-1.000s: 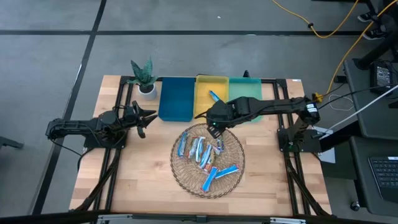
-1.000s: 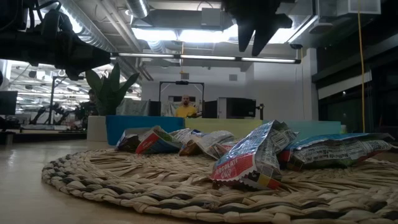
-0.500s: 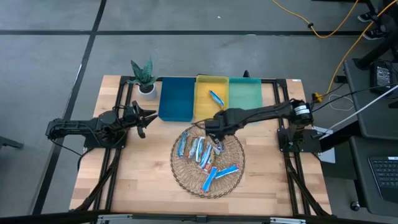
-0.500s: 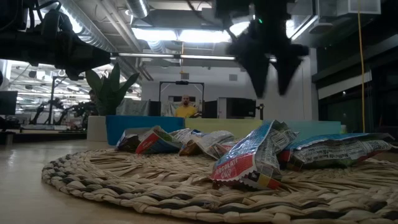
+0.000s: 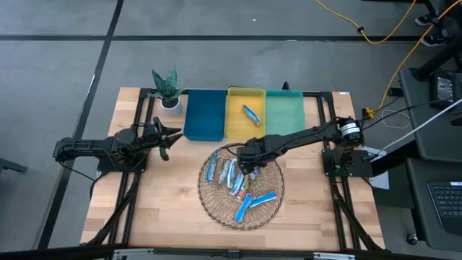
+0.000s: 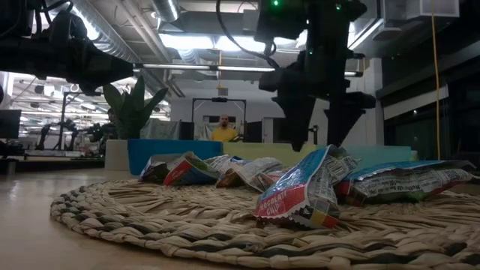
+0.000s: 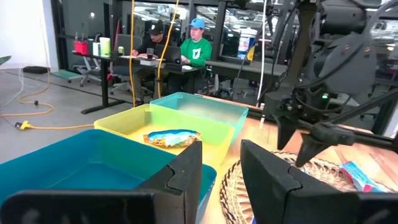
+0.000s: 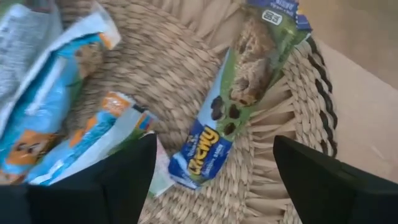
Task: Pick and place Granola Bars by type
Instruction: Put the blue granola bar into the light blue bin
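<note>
My right gripper [image 5: 247, 160] hangs over the wicker basket [image 5: 271, 209], fingers spread wide and empty, straddling a green-wrapped Chewy bar [image 8: 239, 102] near the basket's far rim. I judge that spread suits taking it across its narrow width. Most granola bars [image 5: 232, 177] lie heaped mid-basket; one sits in the yellow tray [image 5: 236, 124], between the blue tray [image 5: 203, 115] and green tray [image 5: 283, 110]. Neighbouring wrappers crowd one finger; the rim side is freer. My left gripper [image 5: 164, 136] waits, part-open and empty, left of the trays.
</note>
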Action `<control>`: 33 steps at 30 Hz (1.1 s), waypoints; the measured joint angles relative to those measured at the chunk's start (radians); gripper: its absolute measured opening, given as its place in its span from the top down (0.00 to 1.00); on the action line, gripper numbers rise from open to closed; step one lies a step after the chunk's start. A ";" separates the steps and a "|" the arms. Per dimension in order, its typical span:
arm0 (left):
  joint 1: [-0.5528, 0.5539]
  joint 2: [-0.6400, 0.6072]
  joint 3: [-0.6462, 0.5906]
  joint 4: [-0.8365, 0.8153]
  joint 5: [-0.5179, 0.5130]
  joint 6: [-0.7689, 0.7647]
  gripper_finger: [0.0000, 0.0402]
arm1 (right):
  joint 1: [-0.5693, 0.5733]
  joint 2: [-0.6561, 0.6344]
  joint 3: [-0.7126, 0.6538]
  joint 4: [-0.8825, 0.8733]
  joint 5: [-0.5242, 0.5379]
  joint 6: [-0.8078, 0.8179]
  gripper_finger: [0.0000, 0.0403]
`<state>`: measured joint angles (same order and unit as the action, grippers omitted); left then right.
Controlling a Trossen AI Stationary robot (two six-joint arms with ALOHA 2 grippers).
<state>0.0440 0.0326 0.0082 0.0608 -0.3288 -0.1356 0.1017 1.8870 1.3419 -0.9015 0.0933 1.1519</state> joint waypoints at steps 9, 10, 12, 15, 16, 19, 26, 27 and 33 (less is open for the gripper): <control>0.000 0.000 0.000 -0.002 0.016 0.000 0.74 | -0.007 0.000 -0.111 0.195 0.000 0.025 0.20; 0.000 0.000 0.000 -0.002 0.017 0.000 0.74 | -0.008 0.000 -0.122 0.203 0.000 0.034 0.20; 0.000 0.000 0.000 -0.002 0.018 -0.005 0.74 | -0.009 0.000 -0.138 0.200 0.001 0.053 0.20; 0.000 0.000 0.000 -0.002 0.019 -0.008 0.74 | -0.009 0.000 -0.155 0.200 0.017 0.078 0.20; 0.000 0.000 0.000 -0.002 0.019 -0.008 0.74 | -0.010 0.000 -0.157 0.197 0.018 0.078 0.21; 0.000 0.000 0.000 -0.002 0.020 -0.008 0.74 | -0.015 -0.001 -0.156 0.197 0.019 0.076 0.26; 0.000 0.000 0.000 -0.002 0.020 -0.008 0.74 | -0.016 -0.001 -0.156 0.203 0.029 0.076 0.47; 0.000 0.000 0.000 -0.002 0.020 -0.008 0.74 | -0.016 -0.001 -0.156 0.203 0.029 0.076 0.50; 0.000 0.000 0.000 -0.002 0.020 -0.008 0.74 | -0.016 -0.001 -0.156 0.203 0.029 0.077 0.67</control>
<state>0.0438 0.0328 0.0082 0.0586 -0.3088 -0.1440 0.0860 1.8862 1.1854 -0.6983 0.1223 1.2285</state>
